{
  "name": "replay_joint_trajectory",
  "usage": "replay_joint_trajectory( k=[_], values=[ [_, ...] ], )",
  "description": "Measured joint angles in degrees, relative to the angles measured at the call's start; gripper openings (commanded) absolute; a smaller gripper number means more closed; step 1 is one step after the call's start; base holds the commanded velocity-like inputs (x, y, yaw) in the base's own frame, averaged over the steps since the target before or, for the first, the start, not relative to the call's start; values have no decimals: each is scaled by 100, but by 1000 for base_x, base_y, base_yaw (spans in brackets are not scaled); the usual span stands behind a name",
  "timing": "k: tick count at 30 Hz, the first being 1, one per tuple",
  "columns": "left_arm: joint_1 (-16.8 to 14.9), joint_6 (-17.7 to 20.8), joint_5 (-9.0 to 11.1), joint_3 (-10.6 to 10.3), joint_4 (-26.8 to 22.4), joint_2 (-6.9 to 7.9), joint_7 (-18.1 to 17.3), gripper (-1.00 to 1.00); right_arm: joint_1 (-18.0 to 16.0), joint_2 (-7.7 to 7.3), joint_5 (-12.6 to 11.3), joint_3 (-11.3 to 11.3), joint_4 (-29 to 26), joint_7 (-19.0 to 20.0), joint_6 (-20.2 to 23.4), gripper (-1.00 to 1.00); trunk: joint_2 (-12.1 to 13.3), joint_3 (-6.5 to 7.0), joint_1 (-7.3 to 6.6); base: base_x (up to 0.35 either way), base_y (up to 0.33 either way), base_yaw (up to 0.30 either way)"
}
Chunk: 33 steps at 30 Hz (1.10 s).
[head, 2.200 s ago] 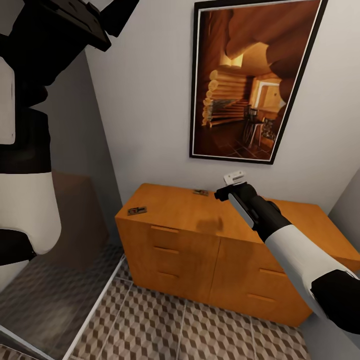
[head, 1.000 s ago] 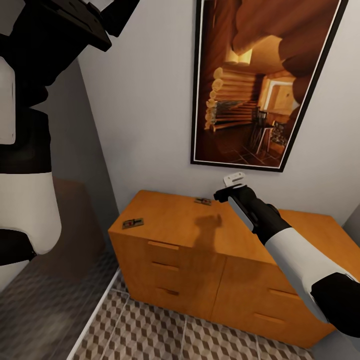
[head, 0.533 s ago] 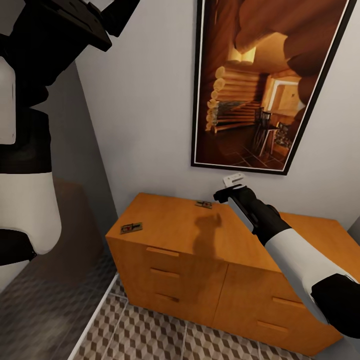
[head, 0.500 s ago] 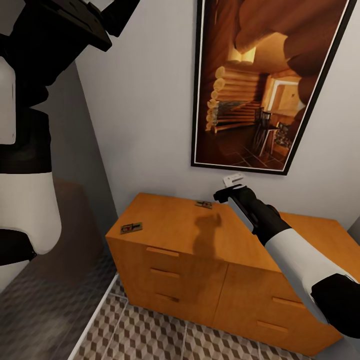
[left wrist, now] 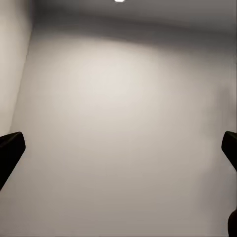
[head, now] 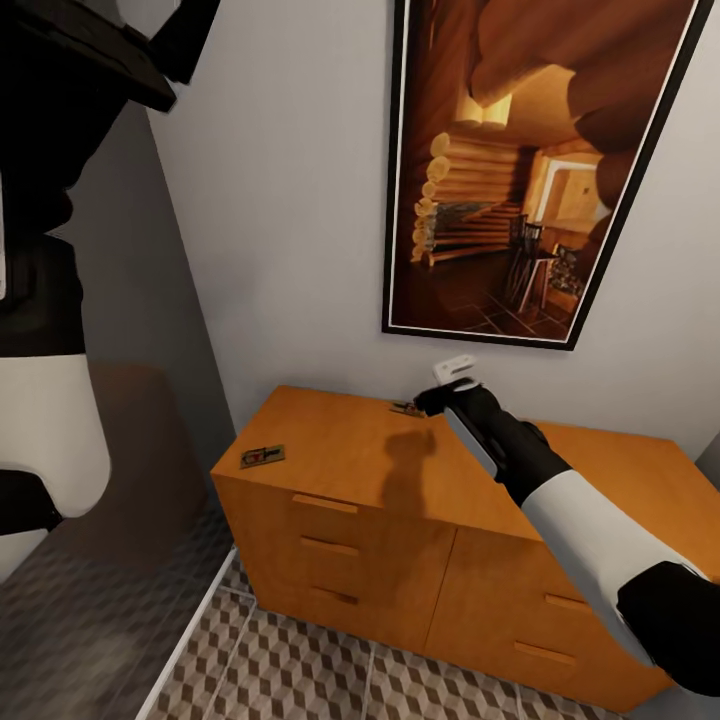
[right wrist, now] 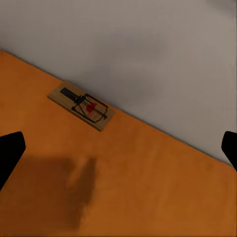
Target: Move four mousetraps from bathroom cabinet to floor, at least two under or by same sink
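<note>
Head view: an orange-brown wooden cabinet (head: 400, 500) with bar-handled drawers stands against a plain pale wall, below a black-framed picture (head: 520, 170) of a log interior. Two flat tan mousetraps lie on its smooth top: one near the front left corner (head: 262, 457), one at the back edge (head: 405, 408). The right gripper (head: 440, 392) hovers just beside the back trap, its shadow cast on the wood. Cube-patterned tile floor (head: 330, 670) lies in front.

Left wrist view: dark fingertips (left wrist: 10, 150) stand wide apart, released, before a bare grey wall.

Right wrist view: the rectangular trap (right wrist: 81, 105), with dark wire and a red mark, lies near the wall; the fingertips (right wrist: 10, 150) are spread, holding nothing.
</note>
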Motion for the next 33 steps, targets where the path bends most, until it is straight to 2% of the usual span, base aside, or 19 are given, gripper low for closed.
replay_joint_trajectory(
  k=[3,7,23,28,33],
  values=[
    [96,-8,104,88,98,97,11,100,97,20,31,48,-96,-29,-51,100,0,0,0,0,0,0],
    [225,-5,223,217,226,136,20,100,226,4,44,111,-224,-24,-52,100,0,0,0,0,0,0],
    [740,-67,638,-287,740,278,32,100,743,-8,49,155,-737,-8,-28,100,0,0,0,0,0,0],
    [902,-229,466,-449,902,297,23,100,750,6,57,161,-898,-9,-7,100,0,0,0,0,0,0],
    [1063,-402,265,-611,1064,235,-3,100,755,10,51,168,-1059,-23,6,100,0,0,0,0,0,0]
  ],
)
